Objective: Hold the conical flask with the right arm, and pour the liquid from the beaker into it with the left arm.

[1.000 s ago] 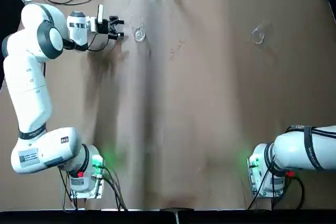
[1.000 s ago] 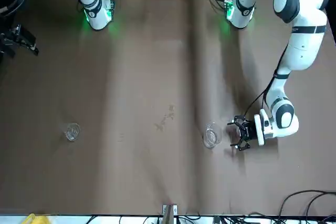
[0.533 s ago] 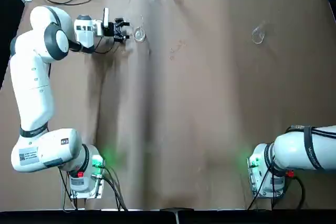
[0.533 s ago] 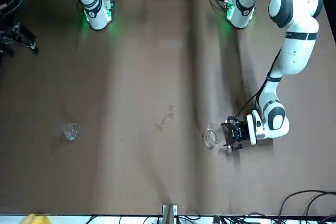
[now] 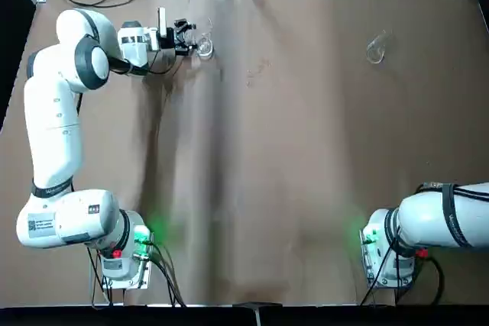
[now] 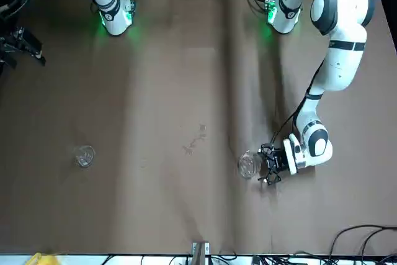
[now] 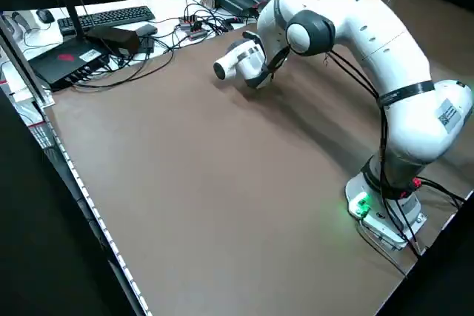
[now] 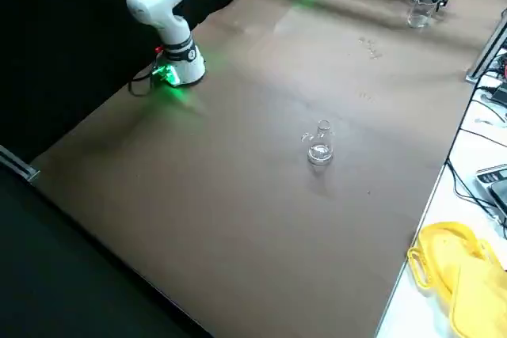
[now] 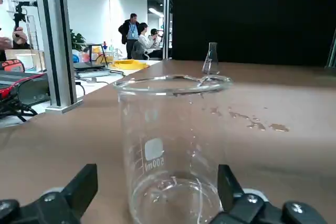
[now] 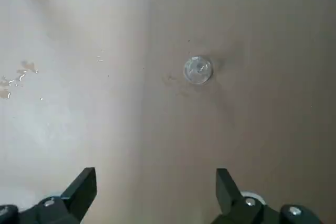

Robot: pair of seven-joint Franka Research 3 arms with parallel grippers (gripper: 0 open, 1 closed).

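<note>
Beaker [image 9: 173, 150]: clear glass, upright on the table [image 5: 267, 188], a little clear liquid low inside; it stood between the parted fingers of the left gripper [image 5: 188, 37]. Conical flask [image 8: 320, 146]: clear glass, upright, well apart on the robot's right, clear liquid at its base. Right gripper [image 10: 156, 195]: parked above the table, fingers spread, grasping nothing.

The left white robot arm of rounded links [image 5: 55, 127] has dark grey joint bands, a black strap, a grey label and a red button near its green-lit base. The right white robot arm [image 5: 451, 215] has black cables under black straps, a red button and green light around nine o'clock on its base.
</note>
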